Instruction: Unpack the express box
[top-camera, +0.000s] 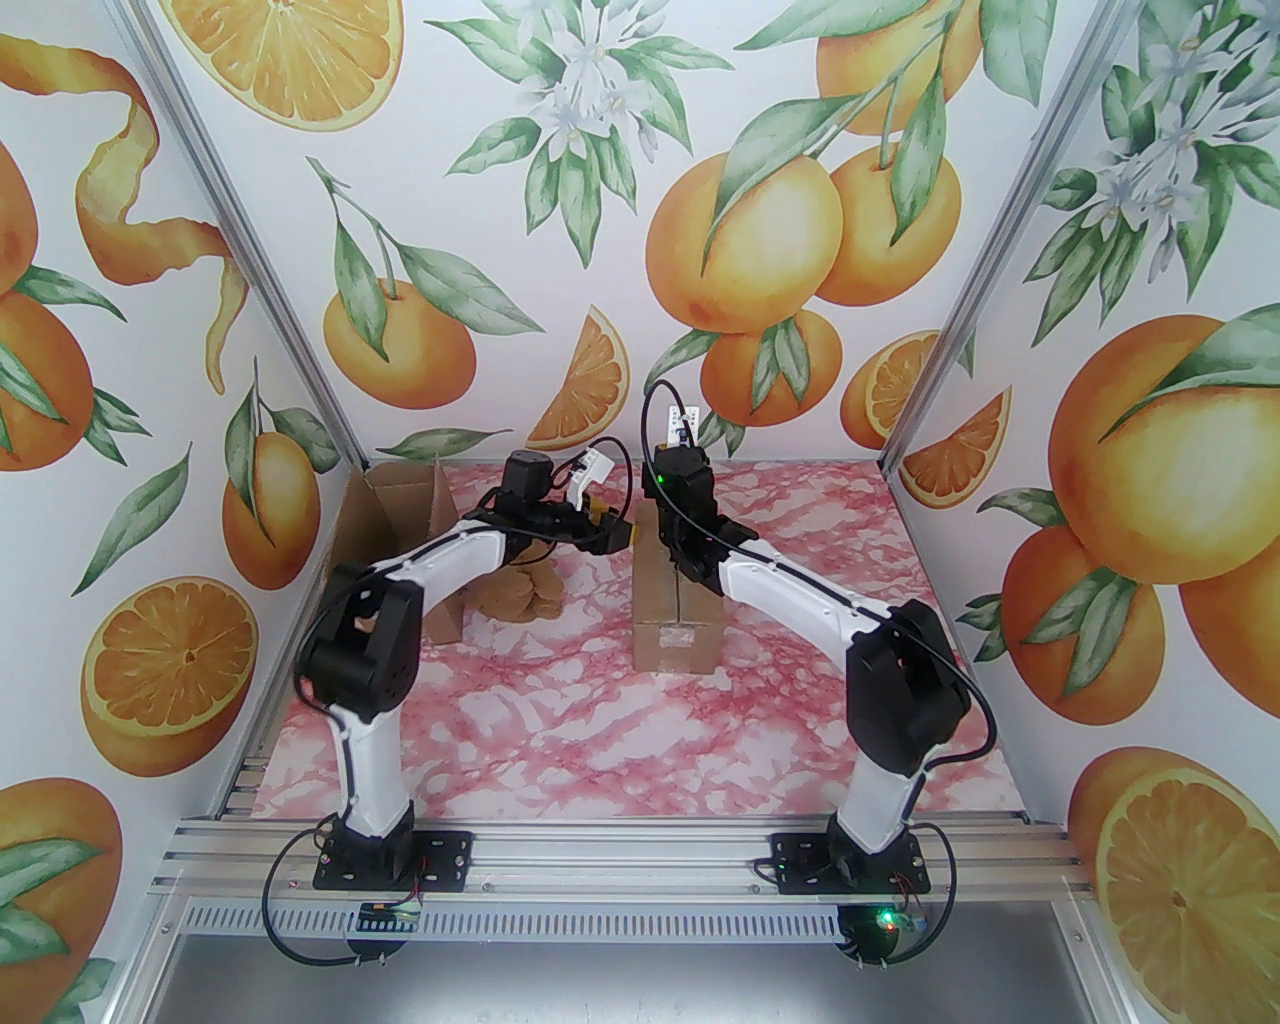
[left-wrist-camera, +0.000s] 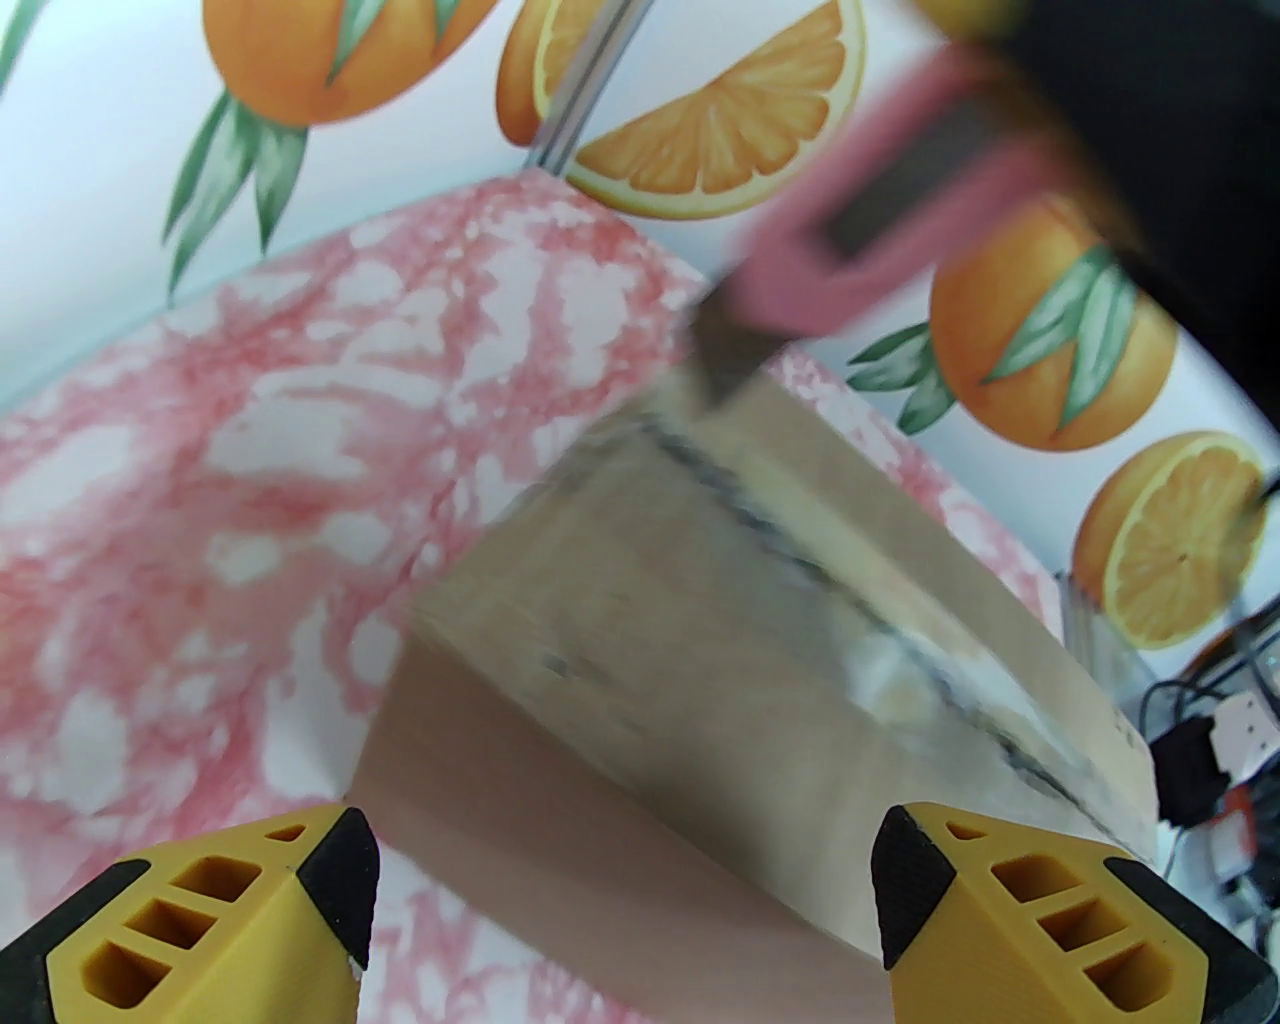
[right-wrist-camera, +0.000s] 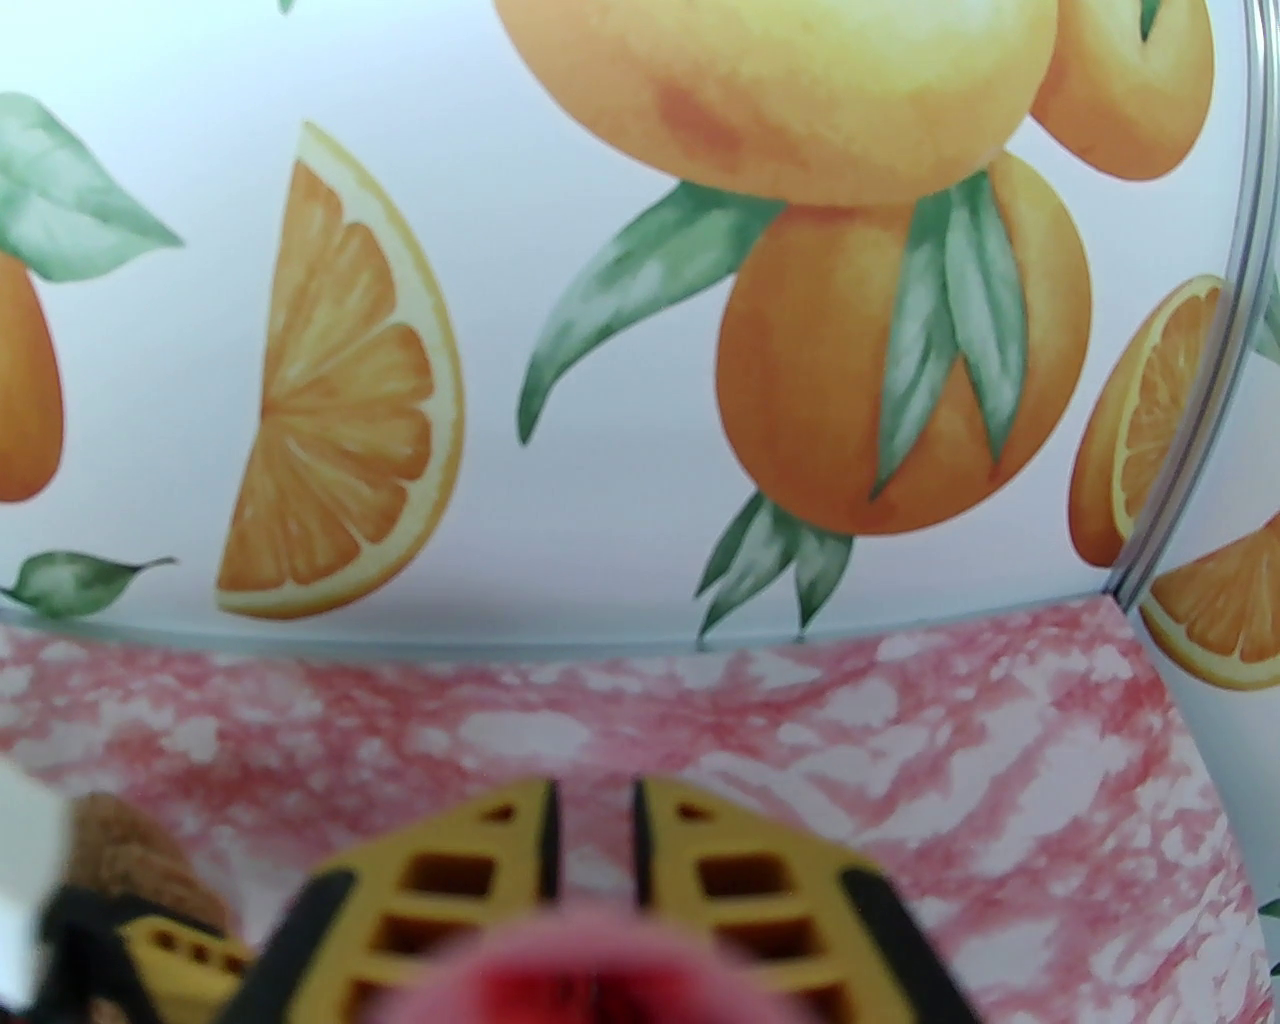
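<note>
Express box (top-camera: 675, 620): closed brown carton, lying flat near the middle of the pink marbled desk (top-camera: 600, 720), long side running away from the arm bases. A dark, ragged line runs along its taped top seam (left wrist view).

Right gripper (right-wrist-camera: 593, 800): fingers drawn nearly together, clamped on a pink box cutter (left-wrist-camera: 880, 200). The cutter's blade (left-wrist-camera: 725, 360) points down and meets the box top at the far end of the seam. Right wrist sits above the box.

Left gripper (left-wrist-camera: 620, 840): jaws spread wide, nothing between the fingers. It hangs just beside the box's far left corner, facing the box; I cannot tell whether it touches.

Second carton (top-camera: 400, 510): flaps up, at the back left of the desk. Brown rounded items (top-camera: 520, 595) lie on the desk beside it (too small to identify).
</note>
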